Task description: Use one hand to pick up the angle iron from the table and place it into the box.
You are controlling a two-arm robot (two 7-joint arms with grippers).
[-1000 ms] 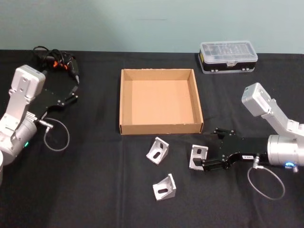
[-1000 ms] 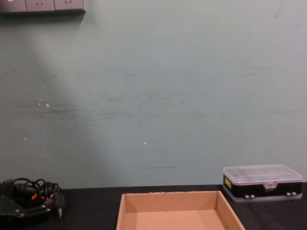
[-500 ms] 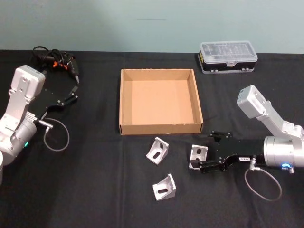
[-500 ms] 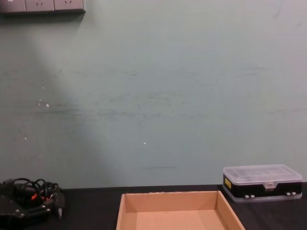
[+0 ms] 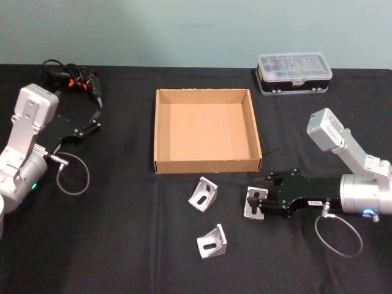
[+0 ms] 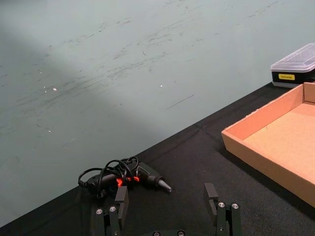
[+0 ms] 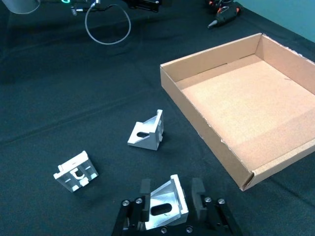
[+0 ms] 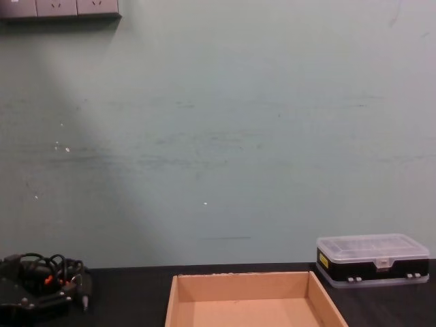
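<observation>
the small silvery cast-metal angle iron (image 5: 253, 203) is lying on the flat black tabletop (image 5: 122, 233), just in front of the near right corner of the shallow tan cardboard box (image 5: 207, 165) and apart from its wall. its longer side is running front to back, toward the box. its slotted face is turning upward, with triangular ribs closing the two ends.

the right gripper (image 5: 260, 202), a black claw on a boxy silver-grey arm, is reaching in low from the right, slanting down toward the table. its two flat black fingers (image 7: 144, 192) are straddling the angle iron, one at each ribbed end. they are spread, with a thin gap showing on at least one side, so nothing is being clamped.

two more matching brackets are sitting nearby, one (image 5: 204, 194) to the left and one (image 5: 212, 241) nearer the robot.

the left gripper (image 6: 166, 196) is resting at the far left with its fingers spread wide, pointing toward a corded tool (image 5: 73, 79). a small black case with a clear lid (image 5: 294, 73) is sitting beyond the box.
</observation>
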